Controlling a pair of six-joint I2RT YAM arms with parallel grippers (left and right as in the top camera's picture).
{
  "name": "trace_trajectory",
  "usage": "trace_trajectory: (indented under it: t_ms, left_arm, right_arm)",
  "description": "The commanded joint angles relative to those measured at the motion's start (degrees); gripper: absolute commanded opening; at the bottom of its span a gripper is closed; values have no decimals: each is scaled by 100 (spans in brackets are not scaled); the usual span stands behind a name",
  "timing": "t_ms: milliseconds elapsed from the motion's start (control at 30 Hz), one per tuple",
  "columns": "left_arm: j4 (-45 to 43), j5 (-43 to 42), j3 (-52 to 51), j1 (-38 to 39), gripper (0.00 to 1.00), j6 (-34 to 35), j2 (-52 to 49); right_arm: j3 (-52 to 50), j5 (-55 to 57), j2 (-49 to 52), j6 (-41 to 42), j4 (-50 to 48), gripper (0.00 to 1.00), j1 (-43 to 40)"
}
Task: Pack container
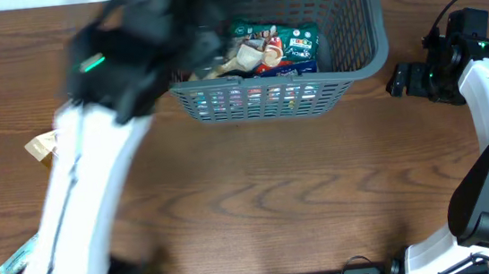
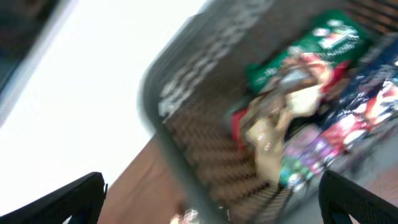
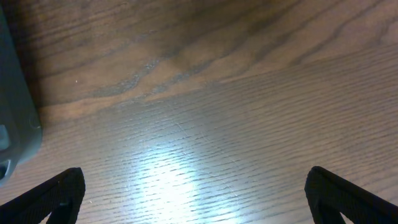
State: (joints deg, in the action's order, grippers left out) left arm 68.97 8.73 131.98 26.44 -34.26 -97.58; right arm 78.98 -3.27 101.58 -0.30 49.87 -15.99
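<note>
The container (image 1: 267,88) is a dark grey slotted basket at the top middle of the table. Several snack packets (image 1: 274,49) lie inside it, green, red, tan and blue. My left arm is motion-blurred and reaches over the basket's left side. In the left wrist view my left gripper (image 2: 211,199) is open and empty, above the basket's rim (image 2: 163,134) and the packets (image 2: 292,118). My right gripper (image 1: 398,82) hovers just right of the basket, low over bare wood. It is open and empty (image 3: 194,186).
A tan packet (image 1: 40,146) lies on the table at the left. A teal packet (image 1: 15,260) lies near the front left, partly under my left arm. The basket's corner (image 3: 15,118) shows at the left edge of the right wrist view.
</note>
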Motion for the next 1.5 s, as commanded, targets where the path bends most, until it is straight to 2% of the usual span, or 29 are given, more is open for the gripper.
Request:
trace_trajectory:
  t_ms: [0,133,267,467,667,933,1467]
  left_arm:
    - [466,352,63,-627,99,892,437]
    - [1333,334,52,-1672,99,994,664]
    - [1392,256,-76,-2789,99,949,566]
    - [1322,-1128,-389,-3853,99,98,-221]
    - [933,-1287,-835,-4094,99,-72,-1272]
    - [442,-1281,-883,-4039,99,-398,-2570]
    - [428,-1281,-887,-4135,99,-756,-3799]
  right_arm:
    - [-22,-42,-70,-66,-13,99,26]
    - [-22,-42,-70,-68,-17,99,26]
    - [-22,-44,-70,-66,-26,99,26]
    - [-22,-46,-70,-66,7,99,28]
    - [-22,-46,-70,-63,83,99,28]
    - [-22,-44,-70,50,70,99,28]
    - [-22,-15,-70,48,-505,99,26]
